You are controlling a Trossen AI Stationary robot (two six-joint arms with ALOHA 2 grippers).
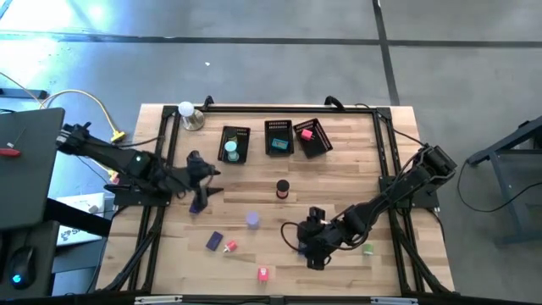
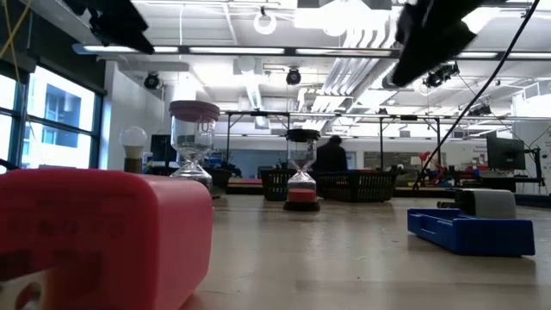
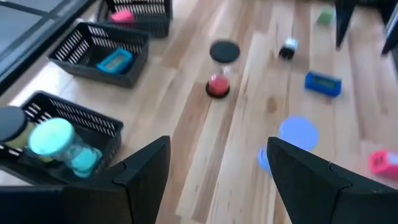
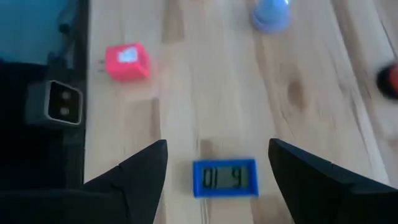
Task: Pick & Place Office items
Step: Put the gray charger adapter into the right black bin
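- High view: three black mesh baskets point(image 1: 279, 138) sit along the far edge of the table point(image 1: 356, 178); one holds a teal sand timer point(image 1: 231, 152), one a blue piece, one a pink piece.
- Loose office items are spread over the near half: a red-and-black sand timer point(image 1: 282, 189), a purple sand timer point(image 1: 252, 220), a blue digital clock point(image 1: 214, 241), a pink block point(image 1: 262, 274) and a green piece point(image 1: 367, 248).
- The left gripper point(image 1: 197, 202) hangs released and empty above the table's left side.
- The right gripper point(image 1: 306, 246) is spread and empty, with the clock lying between its fingers in its wrist view.
- Likely light, rigid and smooth plastic, the clock suits a firm pinch across its short sides.
- The sand timers look fragile and tippy, so a grip at the caps seems safest.
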